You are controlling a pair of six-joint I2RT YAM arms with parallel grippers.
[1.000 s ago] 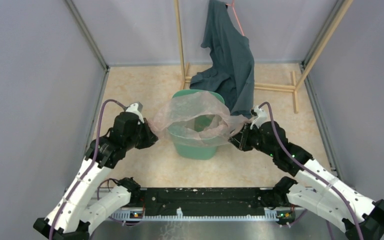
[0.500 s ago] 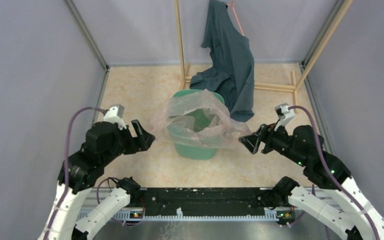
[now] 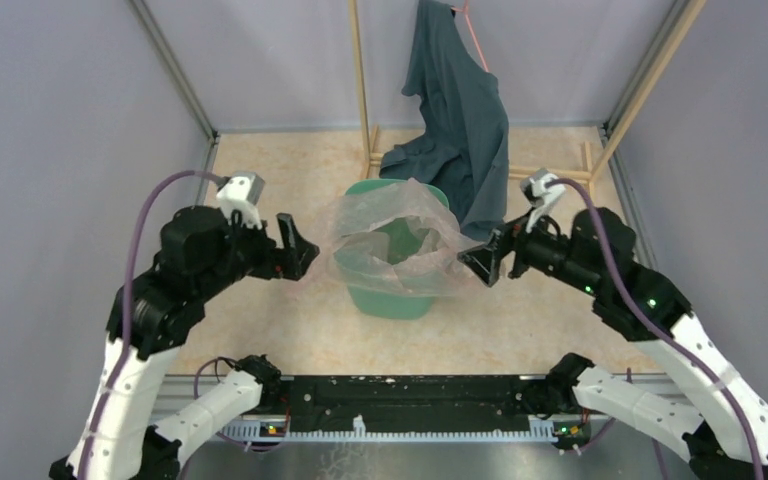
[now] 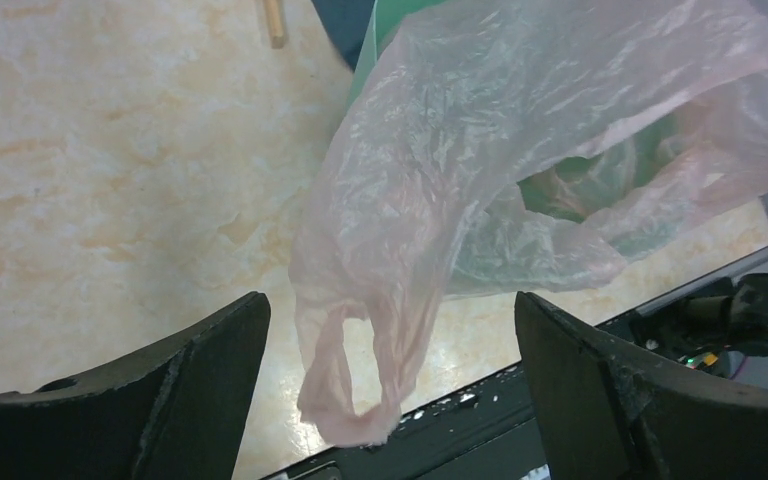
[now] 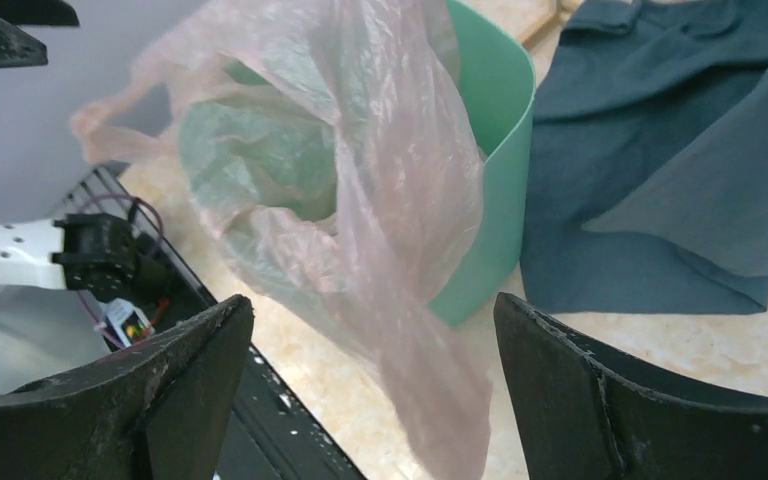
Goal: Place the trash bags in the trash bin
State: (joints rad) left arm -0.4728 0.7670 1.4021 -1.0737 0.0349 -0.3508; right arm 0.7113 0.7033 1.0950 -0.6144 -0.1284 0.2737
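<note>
The pale pink translucent trash bag (image 3: 392, 232) lies draped over the mouth of the mint-green trash bin (image 3: 390, 300), its film sagging into the opening. My left gripper (image 3: 298, 252) hovers just left of the bin, open, holding nothing. In the left wrist view the bag (image 4: 520, 150) hangs loose, and its handle loop (image 4: 355, 385) dangles free between the wide-apart jaws of the gripper (image 4: 388, 305). My right gripper (image 3: 480, 262) is open just right of the bin. Its wrist view shows the bag (image 5: 360, 150) spilling over the bin's wall (image 5: 495, 180), with the gripper (image 5: 370, 305) empty.
A dark teal-grey garment (image 3: 460, 120) hangs from a wooden rack (image 3: 360, 90) behind the bin and pools on the floor beside it (image 5: 660, 150). Grey walls close in left, right and back. A black rail (image 3: 410, 395) runs along the near edge.
Both grippers went from shut on the bag's side edges to wide open and drew back and up. The released bag slackened and settled over the bin's mouth.
</note>
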